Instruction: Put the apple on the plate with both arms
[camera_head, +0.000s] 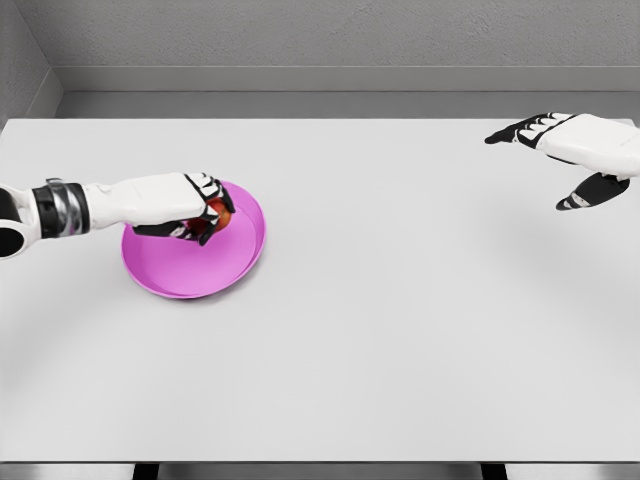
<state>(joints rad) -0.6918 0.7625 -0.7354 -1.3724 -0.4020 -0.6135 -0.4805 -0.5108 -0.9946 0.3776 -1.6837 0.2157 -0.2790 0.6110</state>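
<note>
Here the left hand (195, 208) reaches in from the picture's left edge and sits over the magenta plate (200, 270), its dark-tipped fingers curled around the red apple (224, 215). Only a sliver of the apple shows, at the hand's right side between the fingertips; the rest is hidden by the palm and fingers. The apple is held above the upper part of the plate, and whether it touches the plate's surface cannot be told from this view. The plate itself lies flat on the white worktop (400, 330), toward the left side, with its lower rim in plain view. The left forearm stretches almost level across the worktop, a metallic cuff showing near the picture's edge. Well apart from all this, the right hand (575, 150) hangs over the far right corner of the worktop, its fingers spread and pointing leftward, the thumb dropped below them, holding nothing. A grey wall runs behind the worktop.
</note>
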